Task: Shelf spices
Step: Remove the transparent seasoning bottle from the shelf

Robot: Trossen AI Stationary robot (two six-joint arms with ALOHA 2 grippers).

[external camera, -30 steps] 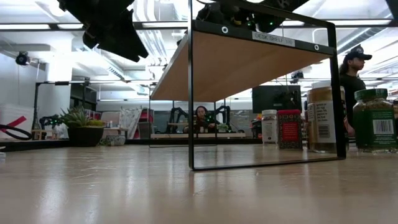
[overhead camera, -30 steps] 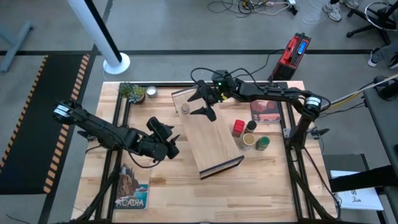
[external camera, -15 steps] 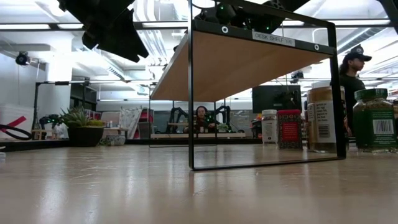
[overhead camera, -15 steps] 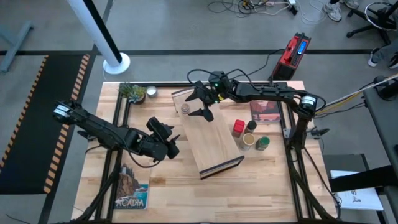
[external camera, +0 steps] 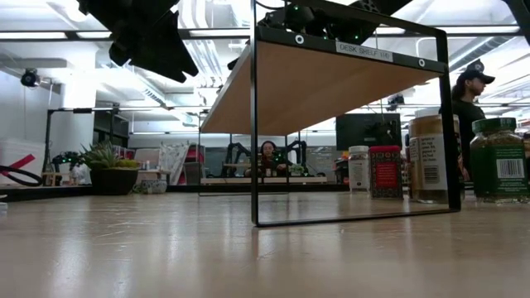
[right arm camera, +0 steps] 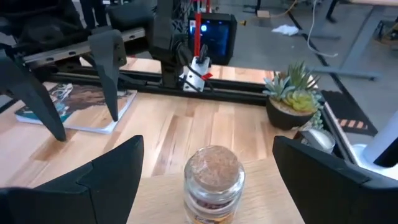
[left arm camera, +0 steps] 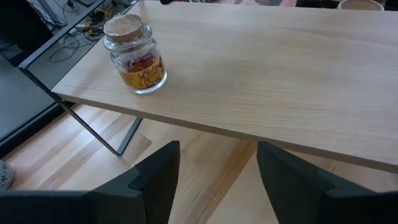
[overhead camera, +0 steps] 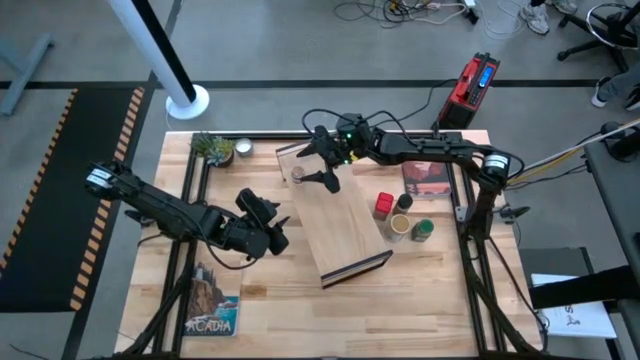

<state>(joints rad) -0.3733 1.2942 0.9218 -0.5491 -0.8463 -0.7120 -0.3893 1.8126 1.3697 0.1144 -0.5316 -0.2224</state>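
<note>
We have one cork-topped jar point(overhead camera: 297, 176) standing on the shelf point(overhead camera: 335, 220); four spices point(overhead camera: 402, 217) wait on the surface beside it. Our right end effector point(overhead camera: 319, 160), fingers apart, hovers by the jar; next, fetch another. The left end effector point(overhead camera: 272, 222) idles, spread.

One shelf point(overhead camera: 330, 215) on the desk point(overhead camera: 270, 290), with one cork-topped jar point(overhead camera: 297, 176) on it. Four more spice containers point(overhead camera: 400, 215) sit beside it. Two books point(overhead camera: 210, 300), one potted plant point(overhead camera: 212, 147), one silver dish point(overhead camera: 242, 148), two arms.

Bare shelf point(overhead camera: 335, 225) beyond lone corked jar point(overhead camera: 297, 175)
</note>
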